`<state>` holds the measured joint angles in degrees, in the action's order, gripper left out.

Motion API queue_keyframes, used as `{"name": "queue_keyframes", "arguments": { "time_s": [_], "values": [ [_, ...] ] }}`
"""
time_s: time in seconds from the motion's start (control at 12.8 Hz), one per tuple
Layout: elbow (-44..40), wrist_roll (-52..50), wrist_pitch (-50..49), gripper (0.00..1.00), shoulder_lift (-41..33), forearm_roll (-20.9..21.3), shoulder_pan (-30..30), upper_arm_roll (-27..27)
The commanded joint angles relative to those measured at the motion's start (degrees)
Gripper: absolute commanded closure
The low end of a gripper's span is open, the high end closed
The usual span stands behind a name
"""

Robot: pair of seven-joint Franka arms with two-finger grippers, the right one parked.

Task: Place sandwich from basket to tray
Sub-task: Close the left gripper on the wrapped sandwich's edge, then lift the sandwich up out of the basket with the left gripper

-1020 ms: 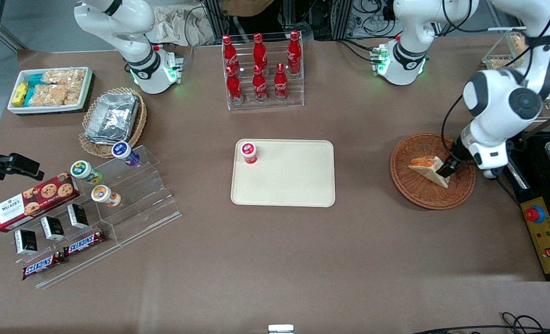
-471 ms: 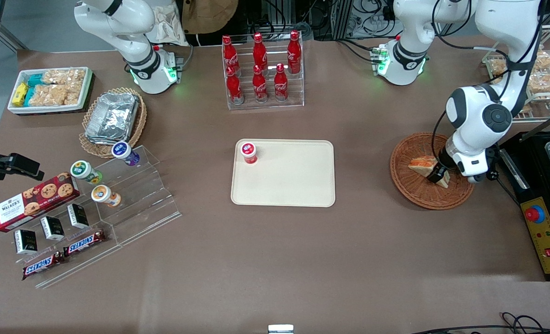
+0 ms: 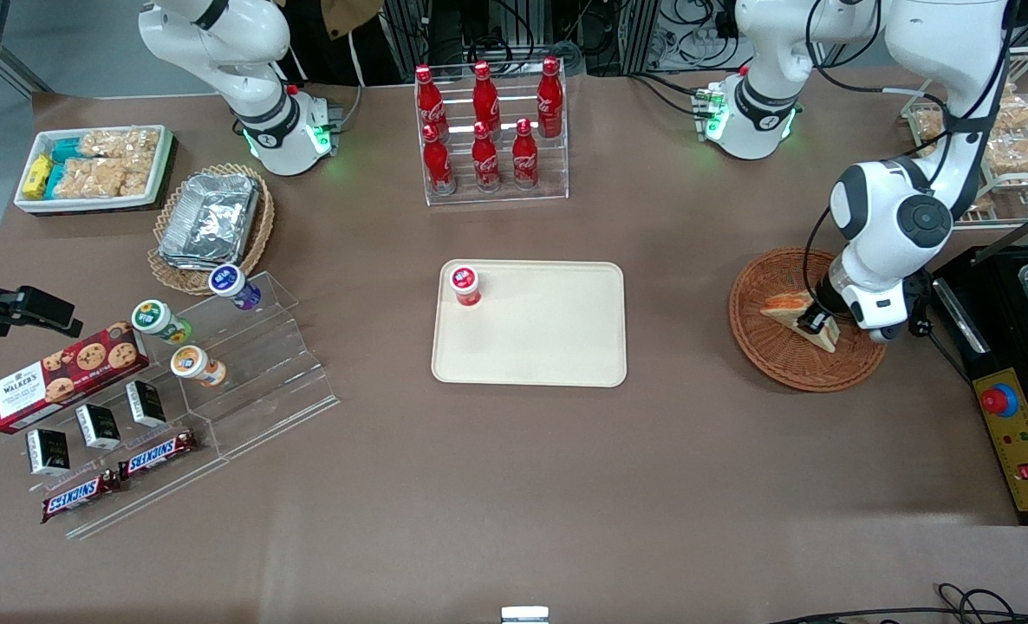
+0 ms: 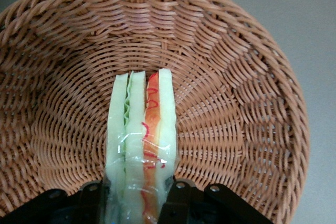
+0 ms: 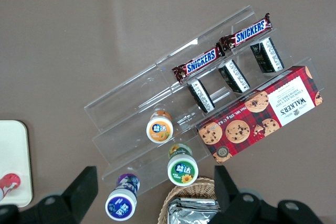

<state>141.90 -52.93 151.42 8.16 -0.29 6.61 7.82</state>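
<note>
Your pincer [image 3: 816, 322] has dropped lower into the basket [image 3: 765, 351] and is now clamped on the sandwich [image 4: 140, 145], so next you'd lift it toward the tray [image 3: 549, 347].

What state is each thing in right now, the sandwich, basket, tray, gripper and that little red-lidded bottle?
sandwich: on edge in the basket, between the gripper's fingers.
basket: on the table, holding the sandwich.
tray: flat, no sandwich on it.
gripper: shut on the sandwich, down in the basket.
red-lidded bottle: upright on the tray's corner.
</note>
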Motion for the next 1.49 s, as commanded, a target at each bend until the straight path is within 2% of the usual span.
{"name": "queue_keyframes", "arguments": {
  "time_s": [0.0,0.24,0.47,0.63,0.86,1.18,1.41],
  "values": [
    [-1.34,1.68,-6.62,1.0,-5.51,0.46,0.42,-0.62],
    [-10.02,11.77,-24.09,1.0,-11.14,0.46,0.24,-0.7],
    [-28.72,18.02,-48.25,1.0,-10.54,0.38,0.15,-0.79],
    [-38.06,21.54,-57.6,1.0,-10.19,-0.32,0.5,-2.1],
    [-42.48,22.79,-59.93,1.0,-10.19,0.2,0.42,-10.17],
    [-42.84,22.44,-59.67,1.0,-9.66,0.11,0.33,-22.73],
    [-42.49,18.15,-54.94,1.0,-3.45,0.46,0.68,-30.55]
  ]
}}
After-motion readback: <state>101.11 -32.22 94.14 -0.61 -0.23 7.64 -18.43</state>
